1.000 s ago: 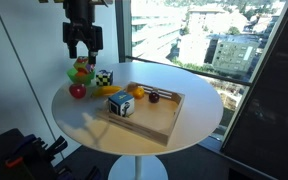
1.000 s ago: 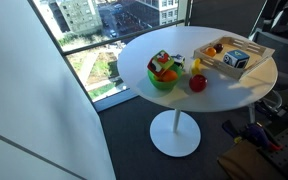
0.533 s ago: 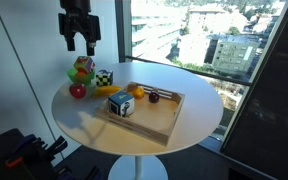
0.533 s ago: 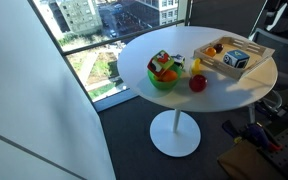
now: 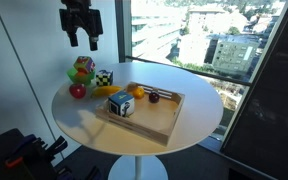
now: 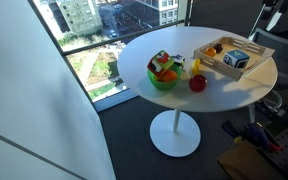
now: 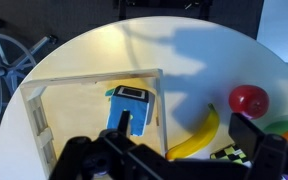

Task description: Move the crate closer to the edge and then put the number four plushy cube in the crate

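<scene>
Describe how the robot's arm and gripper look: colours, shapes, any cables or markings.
The gripper is black all over: a blocky body that ends in two short, thick fingers. In the wrist view it shows only as dark, blurred linkage shapes along the bottom edge. No cables or markings can be made out at this size, and the arm above it is cut off by the frame.

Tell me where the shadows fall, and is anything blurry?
Wrist view: the gripper, at the bottom, is dark and blurred; soft shadows cross the table. In an exterior view, window daylight leaves a faint shadow on the table's near side.
</scene>
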`<state>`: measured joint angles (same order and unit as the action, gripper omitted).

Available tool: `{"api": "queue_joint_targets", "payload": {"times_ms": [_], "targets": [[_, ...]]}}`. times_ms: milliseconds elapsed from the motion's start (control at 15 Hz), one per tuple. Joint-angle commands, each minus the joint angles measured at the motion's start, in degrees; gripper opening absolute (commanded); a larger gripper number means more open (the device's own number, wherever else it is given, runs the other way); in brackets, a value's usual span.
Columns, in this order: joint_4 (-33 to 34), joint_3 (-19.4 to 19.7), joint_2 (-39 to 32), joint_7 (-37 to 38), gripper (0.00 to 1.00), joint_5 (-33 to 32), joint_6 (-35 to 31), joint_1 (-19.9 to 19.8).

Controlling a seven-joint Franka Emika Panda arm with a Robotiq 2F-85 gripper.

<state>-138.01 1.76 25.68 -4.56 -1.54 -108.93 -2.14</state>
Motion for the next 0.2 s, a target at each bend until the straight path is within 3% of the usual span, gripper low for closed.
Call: {"api": "queue_joint_targets", "payload": {"times_ms": [0, 133], "targets": [[0.1, 0.3, -0.1, 0.1, 1.00, -0.1, 0.1, 0.3], [0.1, 0.3, -0.2, 0.1, 1.00, -0.1, 0.1, 0.3]]}}
